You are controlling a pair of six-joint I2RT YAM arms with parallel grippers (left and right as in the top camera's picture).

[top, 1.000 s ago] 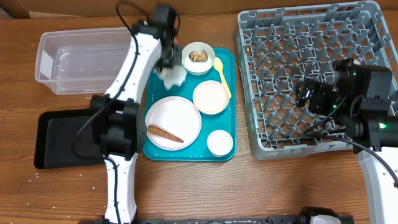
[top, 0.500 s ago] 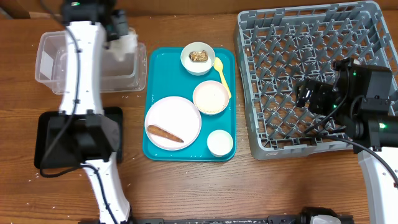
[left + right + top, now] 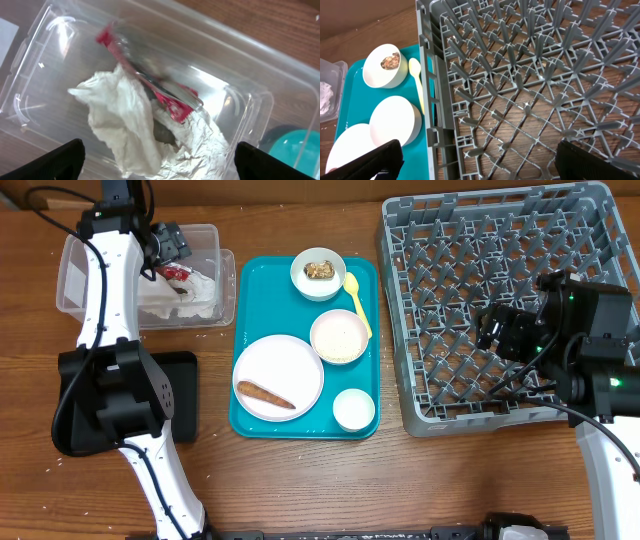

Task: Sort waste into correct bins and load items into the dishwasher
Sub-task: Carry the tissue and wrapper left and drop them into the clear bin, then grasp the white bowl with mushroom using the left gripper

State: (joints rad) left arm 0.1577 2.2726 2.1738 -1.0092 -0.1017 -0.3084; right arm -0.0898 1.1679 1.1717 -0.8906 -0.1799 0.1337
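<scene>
The crumpled white napkin [image 3: 192,292] and the red-and-white wrapper [image 3: 174,273] lie in the clear tub [image 3: 88,280]. My left gripper [image 3: 165,242] hangs open just above them and holds nothing. In the left wrist view the wrapper [image 3: 175,102] looks blurred on top of the napkin [image 3: 122,132], between the wide-apart fingers of the left gripper [image 3: 160,167]. My right gripper [image 3: 505,330] is open over the grey dish rack [image 3: 480,240], as the right wrist view also shows with the right gripper [image 3: 482,165] above the pegs [image 3: 520,75].
The teal tray [image 3: 255,275] holds a plate [image 3: 290,365] with a brown food piece [image 3: 265,394], a bowl of brown food [image 3: 318,273], a bowl of rice [image 3: 340,337], a small cup [image 3: 354,410] and a yellow spoon [image 3: 357,302]. The black tray [image 3: 75,420] lies front left.
My left arm swung from the teal tray to the clear tub with the napkin and wrapper, then opened; both now lie in the tub. The right arm has not moved.
</scene>
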